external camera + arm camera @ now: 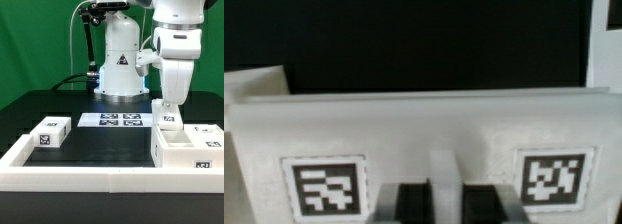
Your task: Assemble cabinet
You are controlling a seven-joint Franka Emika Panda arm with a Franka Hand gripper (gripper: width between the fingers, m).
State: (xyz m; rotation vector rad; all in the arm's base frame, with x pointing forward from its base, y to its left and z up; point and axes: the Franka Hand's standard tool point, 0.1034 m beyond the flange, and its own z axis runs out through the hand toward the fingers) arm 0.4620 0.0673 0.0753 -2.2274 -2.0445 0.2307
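Observation:
The cabinet is a large white open box with black-and-white tags, standing at the exterior view's right. My gripper points straight down onto a separate white tagged piece that it holds at the cabinet's back left. In the wrist view the held piece fills the lower half as a white face with two tags. My gripper has its two dark fingers on either side of a thin white part of this piece, closed on it. A small white tagged block lies at the exterior view's left, apart from the gripper.
The marker board lies flat in front of the robot base. A long low white border rail runs along the front and up the left side. The table top is black.

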